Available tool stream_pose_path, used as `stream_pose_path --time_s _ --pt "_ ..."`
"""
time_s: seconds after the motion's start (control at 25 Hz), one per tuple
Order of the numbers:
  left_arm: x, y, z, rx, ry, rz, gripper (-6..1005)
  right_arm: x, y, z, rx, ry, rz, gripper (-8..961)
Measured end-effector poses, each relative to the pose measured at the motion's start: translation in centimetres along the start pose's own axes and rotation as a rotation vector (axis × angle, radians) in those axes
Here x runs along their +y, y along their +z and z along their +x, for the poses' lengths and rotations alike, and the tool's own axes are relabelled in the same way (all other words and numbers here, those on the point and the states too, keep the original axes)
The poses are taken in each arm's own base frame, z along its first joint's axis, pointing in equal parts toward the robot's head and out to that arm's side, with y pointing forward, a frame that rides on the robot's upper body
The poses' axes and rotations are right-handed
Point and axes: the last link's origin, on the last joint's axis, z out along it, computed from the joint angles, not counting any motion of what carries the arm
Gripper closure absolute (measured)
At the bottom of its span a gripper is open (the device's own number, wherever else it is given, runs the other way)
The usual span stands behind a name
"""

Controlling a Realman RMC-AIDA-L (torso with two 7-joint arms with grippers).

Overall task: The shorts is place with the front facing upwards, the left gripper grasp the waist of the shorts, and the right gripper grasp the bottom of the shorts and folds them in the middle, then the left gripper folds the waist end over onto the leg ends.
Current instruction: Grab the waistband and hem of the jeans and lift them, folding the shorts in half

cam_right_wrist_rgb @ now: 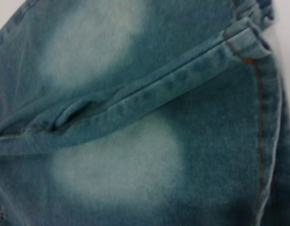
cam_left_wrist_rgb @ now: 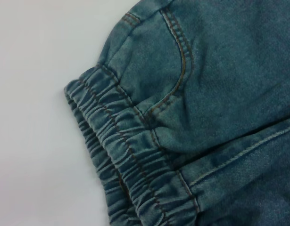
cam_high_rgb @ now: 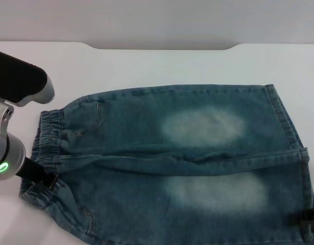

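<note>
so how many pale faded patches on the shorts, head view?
2. One faded patch is on the far leg of the shorts; the other faded patch is on the near leg. Any on the underside would be hidden.

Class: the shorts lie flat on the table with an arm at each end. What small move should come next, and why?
Probably close the right gripper on the hem of the shorts: the left one already holds the waistband while the shorts lie flat, unfolded.
</note>
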Motion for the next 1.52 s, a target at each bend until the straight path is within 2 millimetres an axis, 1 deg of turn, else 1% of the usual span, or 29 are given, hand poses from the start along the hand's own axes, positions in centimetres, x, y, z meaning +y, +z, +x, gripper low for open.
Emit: stream_pose_path --time_s 0.12,0.36,0.72,1.0,1.28,1.52 --pt "0.0 0.0 0.0 0.0 0.0 0.0 954 0.2 0.3 0.1 0.017 -0.013 0.0 321" --pt "0.0 0.0 0.0 -0.001 0.0 0.0 954 0.2 0.5 0.2 0.025 -0.04 -0.018 355" --pt "-0.2 0.1 0.1 0.006 -0.006 0.003 955 1.0 0.6 -0.1 0.035 -0.078 -0.043 688" --pt "-0.4 0.2 -0.1 0.01 -0.013 0.005 955 1.4 0.1 -0.5 0.013 -0.096 -0.043 949" --pt "-0.4 0.2 -0.1 0.013 -0.015 0.005 955 1.6 -0.7 -0.8 -0.02 -0.114 -0.037 950" --pt "-0.5 -0.1 0.3 0.046 -0.019 0.009 955 1.8 -2.4 -1.7 -0.093 -0.128 -0.027 950"
